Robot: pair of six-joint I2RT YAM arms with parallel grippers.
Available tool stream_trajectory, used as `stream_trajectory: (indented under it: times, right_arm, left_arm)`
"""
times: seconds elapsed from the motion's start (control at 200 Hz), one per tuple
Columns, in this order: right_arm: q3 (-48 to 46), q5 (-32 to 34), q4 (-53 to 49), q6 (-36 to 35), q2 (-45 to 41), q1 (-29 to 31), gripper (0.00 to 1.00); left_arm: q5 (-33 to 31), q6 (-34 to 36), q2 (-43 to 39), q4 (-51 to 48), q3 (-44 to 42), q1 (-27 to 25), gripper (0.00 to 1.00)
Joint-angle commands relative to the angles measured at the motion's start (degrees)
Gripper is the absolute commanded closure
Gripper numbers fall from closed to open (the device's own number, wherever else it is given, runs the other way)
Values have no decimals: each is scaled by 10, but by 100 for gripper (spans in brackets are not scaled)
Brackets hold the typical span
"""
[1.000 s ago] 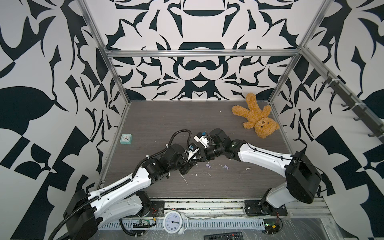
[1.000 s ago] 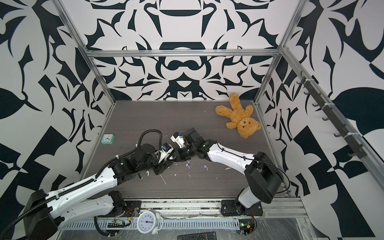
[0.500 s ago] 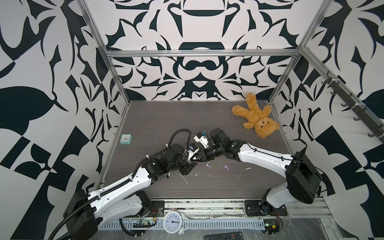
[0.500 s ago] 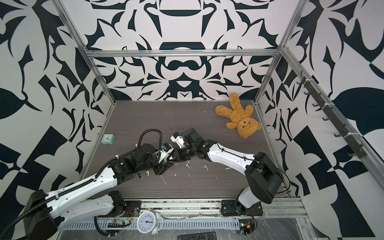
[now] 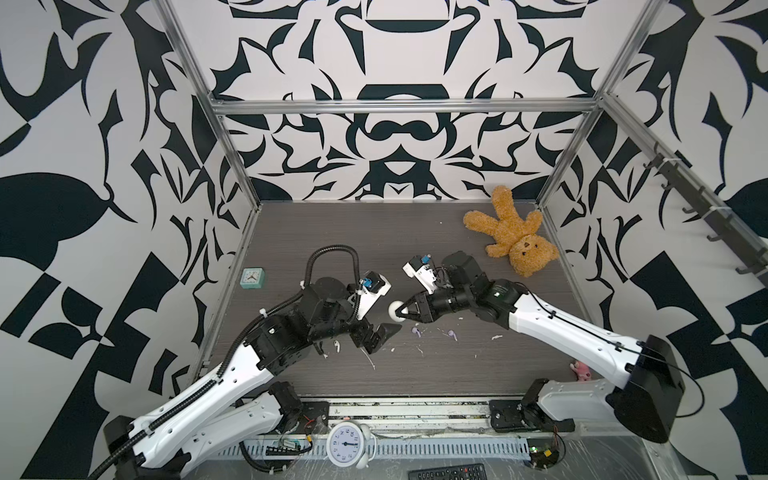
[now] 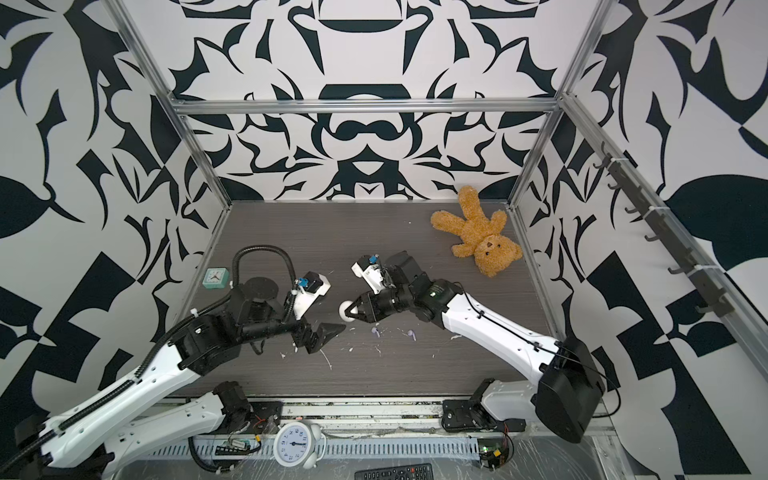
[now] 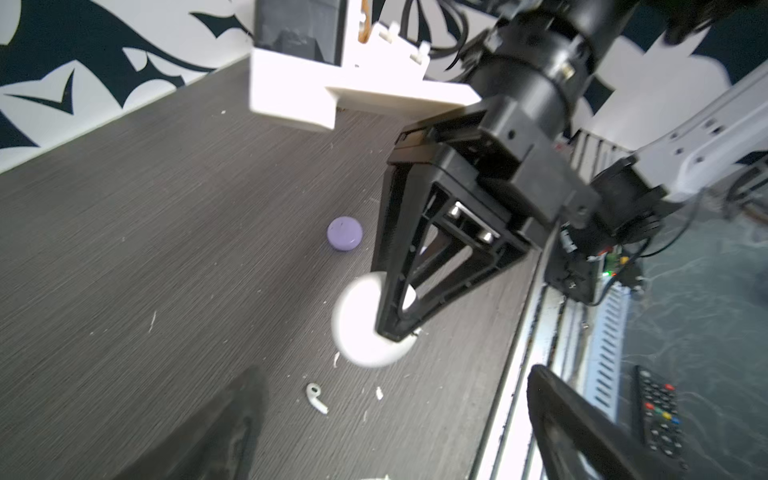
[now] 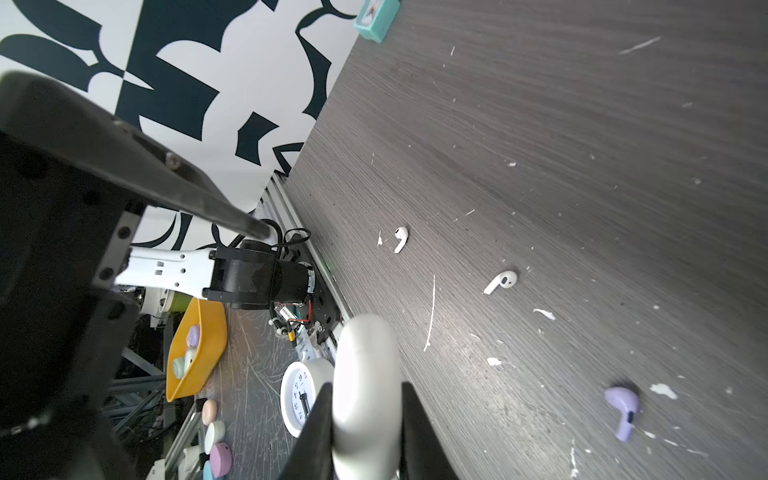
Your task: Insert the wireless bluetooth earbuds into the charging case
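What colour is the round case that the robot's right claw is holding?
White. The case shows best in the right wrist view, pinched in the right gripper.

Round white plastic charging case (image 8: 365, 365) stands on edge, clamped in right gripper (image 8: 365, 399). White stemmed earbud (image 8: 401, 238), second white earbud (image 8: 501, 281) and pale purple earbud (image 8: 622, 409) lie loose on grey table (image 8: 582, 124).

Case (image 5: 392, 320) in right gripper (image 5: 403, 315), middle of surface (image 5: 332, 241). Left gripper (image 5: 380, 338) front-left of it. Earbuds (image 5: 415, 331) on surface just in front. Bear (image 5: 509, 232) back right, clock (image 5: 252, 278) far left.
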Motion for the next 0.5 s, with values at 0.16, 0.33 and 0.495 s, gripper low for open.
stream_trajectory:
  times: [0.16, 0.33, 0.495]
  right_arm:
    - [27, -85, -46, -80, -64, -3, 100]
    - [27, -135, -46, -101, -98, -3, 100]
    - [30, -177, -42, -106, -93, -2, 100]
  left_arm:
    - [330, -67, -45, -55, 7, 134, 1]
    - [389, -78, -13, -69, 5, 139, 1]
    - [451, -86, 13, -44, -4, 139, 1]
